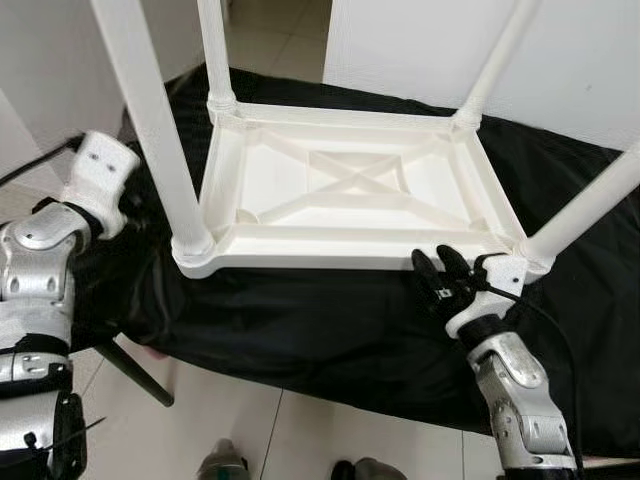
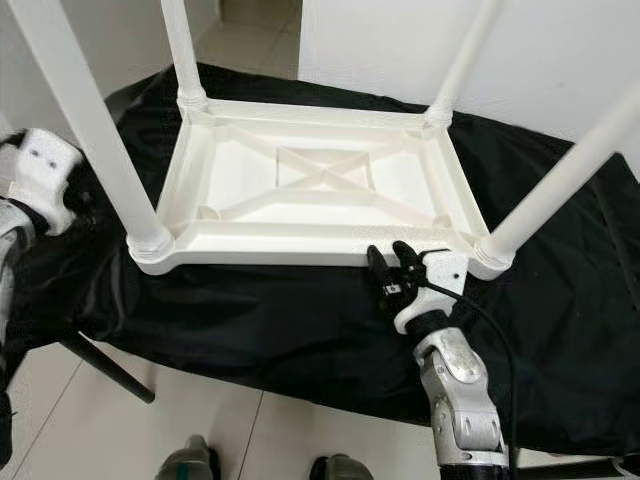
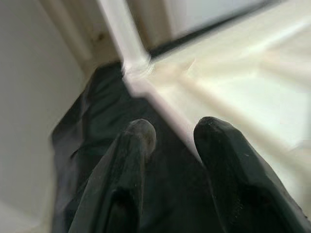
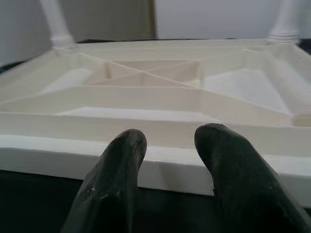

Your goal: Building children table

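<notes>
A white plastic children's table (image 1: 350, 246) lies upside down on a black cloth (image 1: 300, 320), with a leg standing up at each corner. The near-left leg (image 1: 160, 130) and near-right leg (image 1: 590, 205) rise closest to me. My right gripper (image 1: 440, 268) is open just in front of the table's near rim (image 4: 160, 165), close to the near-right corner, with nothing between its fingers. My left gripper (image 3: 172, 136) is open over the black cloth beside the table's left edge (image 3: 160, 104). Its white wrist (image 1: 105, 170) sits left of the near-left leg.
The black cloth covers a low stand whose dark leg (image 1: 135, 372) slants down to the tiled floor (image 1: 260, 430). A white wall (image 1: 430, 40) stands behind the table. My feet (image 1: 222, 462) are at the cloth's near edge.
</notes>
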Controlling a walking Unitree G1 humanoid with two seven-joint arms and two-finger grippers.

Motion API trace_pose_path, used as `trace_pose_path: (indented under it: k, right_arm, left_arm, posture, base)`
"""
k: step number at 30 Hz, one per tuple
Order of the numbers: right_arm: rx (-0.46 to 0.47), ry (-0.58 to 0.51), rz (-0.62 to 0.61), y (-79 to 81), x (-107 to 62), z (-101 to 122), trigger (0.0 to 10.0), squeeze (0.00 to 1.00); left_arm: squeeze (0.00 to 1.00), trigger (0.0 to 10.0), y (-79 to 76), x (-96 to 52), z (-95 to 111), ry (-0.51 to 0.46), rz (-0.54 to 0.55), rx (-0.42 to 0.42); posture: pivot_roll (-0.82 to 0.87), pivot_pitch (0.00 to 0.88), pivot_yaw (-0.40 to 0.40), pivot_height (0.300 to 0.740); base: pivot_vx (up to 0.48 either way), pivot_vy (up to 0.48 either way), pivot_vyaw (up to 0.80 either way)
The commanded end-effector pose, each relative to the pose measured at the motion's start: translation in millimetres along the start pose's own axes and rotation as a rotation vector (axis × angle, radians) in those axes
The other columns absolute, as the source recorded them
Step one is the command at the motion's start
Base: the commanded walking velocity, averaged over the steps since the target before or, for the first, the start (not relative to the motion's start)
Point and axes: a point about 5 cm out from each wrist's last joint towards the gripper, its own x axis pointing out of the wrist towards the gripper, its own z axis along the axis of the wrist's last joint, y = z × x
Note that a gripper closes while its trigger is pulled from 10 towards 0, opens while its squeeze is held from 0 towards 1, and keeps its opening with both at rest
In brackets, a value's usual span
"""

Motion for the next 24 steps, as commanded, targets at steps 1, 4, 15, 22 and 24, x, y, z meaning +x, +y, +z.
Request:
trace_pose_path:
  k: [1, 4, 15, 22, 24]
  right_arm:
    - [-0.013, 0.026, -0.032, -5.0, -1.4, -5, 10.0, 0.0]
    - [-0.026, 0.049, -0.069, -8.7, -1.0, -10, 10.0, 0.0]
    - [-0.091, 0.15, -0.23, -25.4, -0.1, -26, 10.0, 0.0]
    - [-0.071, 0.159, -0.386, -37.7, 0.8, -32, 10.0, 0.0]
    - [-0.071, 0.155, -0.401, -37.9, 2.9, -33, 10.0, 0.0]
  left_arm:
    - [0.0, 10.0, -8.3, -0.8, -1, -0.02, -0.069, -0.024]
    - [0.0, 10.0, -24.3, -3.1, 2, -0.068, -0.182, -0.053]
    - [0.0, 10.0, -102.8, -24.9, 16, -0.196, -0.644, -0.258]
    - [0.0, 10.0, -128.3, -31.5, 34, -0.26, -0.782, -0.322]
    - [0.0, 10.0, -131.9, -32.3, 37, -0.265, -0.793, -0.337]
  posture:
    - [0.1, 0.044, -0.054, 0.74]
    - [0.1, 0.041, -0.059, 0.74]
    - [0.09, 0.036, -0.06, 0.74]
    - [0.09, 0.044, -0.06, 0.74]
    - [0.09, 0.044, -0.06, 0.74]
  base:
    - [0.0, 0.0, 0.0]
    - [0.0, 0.0, 0.0]
    - [0.0, 0.0, 0.0]
    - [0.0, 0.0, 0.0]
    - [0.0, 0.0, 0.0]
